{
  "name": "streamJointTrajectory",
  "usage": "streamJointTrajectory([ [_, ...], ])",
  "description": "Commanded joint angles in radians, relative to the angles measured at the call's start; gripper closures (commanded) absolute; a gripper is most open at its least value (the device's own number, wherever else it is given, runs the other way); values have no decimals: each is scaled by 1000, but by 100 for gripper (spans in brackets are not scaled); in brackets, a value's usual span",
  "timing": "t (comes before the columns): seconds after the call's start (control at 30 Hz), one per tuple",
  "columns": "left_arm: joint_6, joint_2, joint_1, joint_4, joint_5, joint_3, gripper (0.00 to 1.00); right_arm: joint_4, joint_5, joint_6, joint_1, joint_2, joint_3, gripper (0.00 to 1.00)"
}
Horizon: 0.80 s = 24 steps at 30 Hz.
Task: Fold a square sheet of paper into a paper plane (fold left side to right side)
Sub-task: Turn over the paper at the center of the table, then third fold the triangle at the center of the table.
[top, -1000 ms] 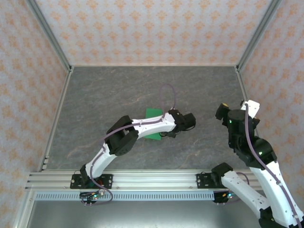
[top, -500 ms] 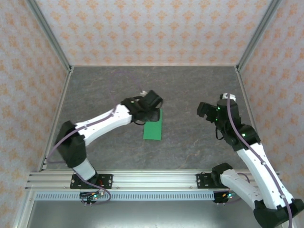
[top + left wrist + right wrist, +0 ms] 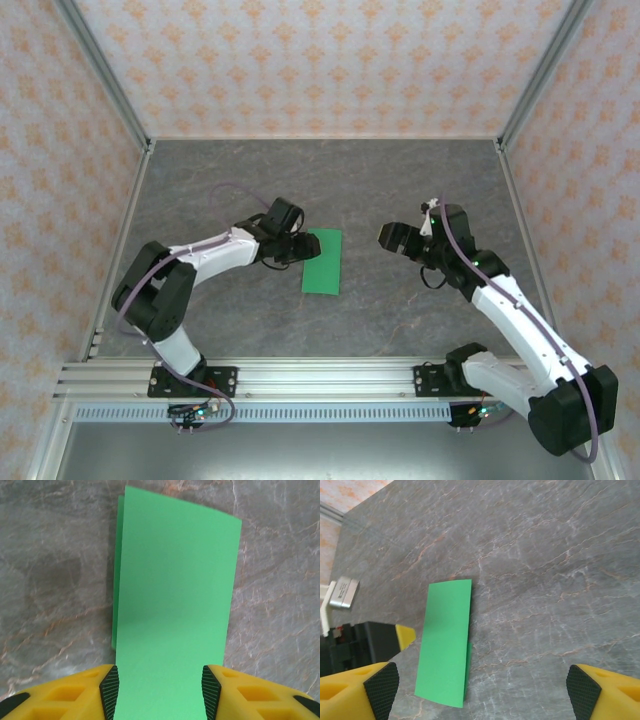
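The square sheet of paper (image 3: 322, 262) lies flat on the grey table, folded in half into a bright green upright rectangle. My left gripper (image 3: 302, 248) sits at its left edge, open. In the left wrist view the paper (image 3: 175, 595) runs out from between the black pads (image 3: 109, 690), unpinched, and its lower layer peeks out along one long edge. My right gripper (image 3: 390, 238) hovers to the right of the sheet, apart from it and wide open. The right wrist view shows the paper (image 3: 445, 650) ahead of the right gripper (image 3: 482, 692), with the left gripper's yellow fingertip (image 3: 405, 636) beside it.
The grey stone-patterned table (image 3: 220, 190) is walled by patterned panels on three sides. An aluminium rail (image 3: 320, 378) carrying both arm bases runs along the near edge. Bare tabletop surrounds the paper on all sides.
My left arm swung from the paper's right side, over its top, to its left edge. My right arm reached leftward toward the paper. The folded paper stayed flat.
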State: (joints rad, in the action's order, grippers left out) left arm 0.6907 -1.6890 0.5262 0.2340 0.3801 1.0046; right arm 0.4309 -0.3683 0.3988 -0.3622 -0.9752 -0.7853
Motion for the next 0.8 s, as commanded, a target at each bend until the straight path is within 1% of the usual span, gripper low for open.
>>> streamJointTrajectory([
  [0.0, -7, -31, -13, -84, 50, -11, 49, -51, -41, 16, -8, -2, 13, 10],
  [0.3, -20, -78, -15, -85, 28, -13, 47, -56, -52, 7, -9, -5, 22, 10],
  [0.47, -30, -78, -15, -62, -7, -18, 45, -66, -65, 6, -11, -9, 26, 10],
  [0.63, -30, -86, -15, -64, -9, -21, 43, -74, -73, 9, -13, -17, 27, 10],
  [0.77, -22, -105, -15, -92, 23, -24, 43, -83, -85, 12, -16, -26, 27, 11],
])
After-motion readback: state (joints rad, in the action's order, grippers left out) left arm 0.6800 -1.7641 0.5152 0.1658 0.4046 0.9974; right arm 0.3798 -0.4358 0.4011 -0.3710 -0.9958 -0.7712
